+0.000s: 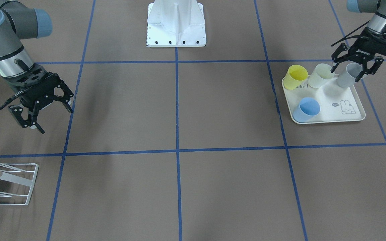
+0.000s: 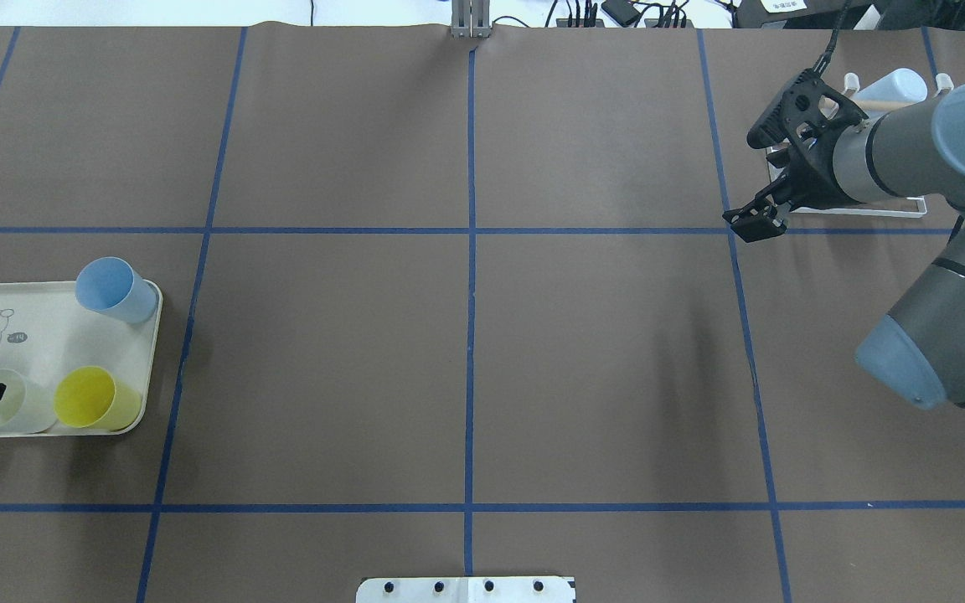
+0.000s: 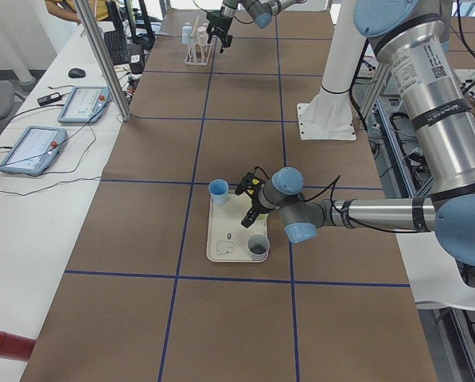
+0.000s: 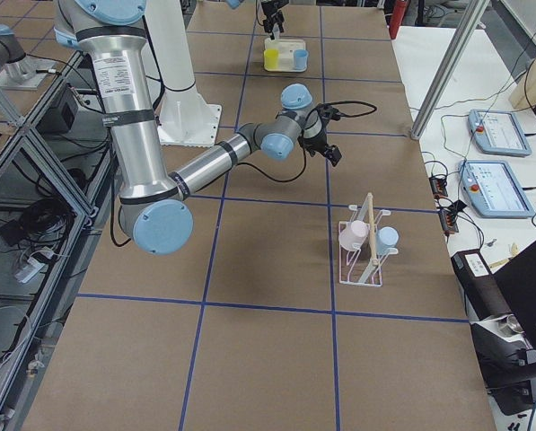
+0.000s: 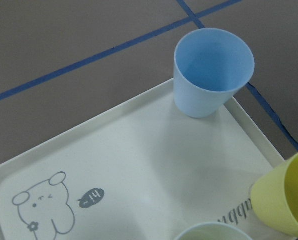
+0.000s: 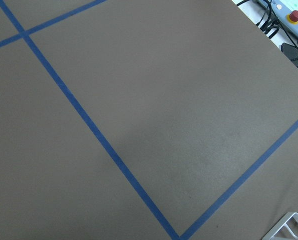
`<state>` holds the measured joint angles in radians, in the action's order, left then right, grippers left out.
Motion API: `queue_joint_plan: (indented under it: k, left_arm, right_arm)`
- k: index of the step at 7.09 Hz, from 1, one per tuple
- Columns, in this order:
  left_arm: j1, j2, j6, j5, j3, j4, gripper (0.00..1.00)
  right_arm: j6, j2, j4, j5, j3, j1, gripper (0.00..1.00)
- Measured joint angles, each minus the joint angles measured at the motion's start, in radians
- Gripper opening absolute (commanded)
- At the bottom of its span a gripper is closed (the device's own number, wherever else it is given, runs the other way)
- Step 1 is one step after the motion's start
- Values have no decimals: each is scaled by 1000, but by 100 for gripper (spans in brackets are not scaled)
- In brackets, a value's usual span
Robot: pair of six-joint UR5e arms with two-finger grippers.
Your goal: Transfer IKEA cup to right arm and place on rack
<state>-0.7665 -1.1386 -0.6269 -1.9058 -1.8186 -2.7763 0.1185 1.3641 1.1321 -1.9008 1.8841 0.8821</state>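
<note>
Front-facing view: my right fingers [image 1: 67, 102], spread wide and empty, hang above the brown worktop [image 1: 213, 107]. The small white wire-frame rack with a pale wooden rod [image 1: 12, 184] stands near them, at the frame's edge. My left fingers [image 1: 359, 76], likewise spread and holding nothing, hover over the cream rabbit-printed tray [image 1: 327, 100], about the pale green plastic cup [image 1: 318, 78] and the grey plastic cup [image 1: 345, 77]; whether they touch either, I cannot tell. A yellow plastic cup [image 1: 297, 77] and a light-blue plastic cup [image 1: 307, 108] stand upright on the same tray.

Overhead view: my right arm [image 2: 893, 159] covers most of the rack.

Right-side view: a pink cup [image 4: 351, 235] and a second blue cup [image 4: 387, 239] sit on the rack.
</note>
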Motion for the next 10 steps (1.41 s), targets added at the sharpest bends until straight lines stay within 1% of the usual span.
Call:
queue_joint_plan:
  k: [1, 4, 8, 9, 10]
  left_arm:
    - [10, 0, -2, -1, 7, -1, 48]
    - [15, 0, -4, -2, 22, -12, 0]
    - [-2, 5, -5, -11, 20, -33, 0]
    - [-32, 3, -3, -32, 12, -27, 0]
    - [-102, -3, 1, -85, 1, -14, 0]
  right_arm:
    - [-1, 2, 0, 1, 0, 0, 99]
    - [-1, 4, 0, 3, 0, -1, 99]
    - [0, 4, 0, 3, 0, -5, 99]
    - [0, 4, -1, 3, 0, -8, 99]
    - [0, 3, -9, 3, -1, -14, 99]
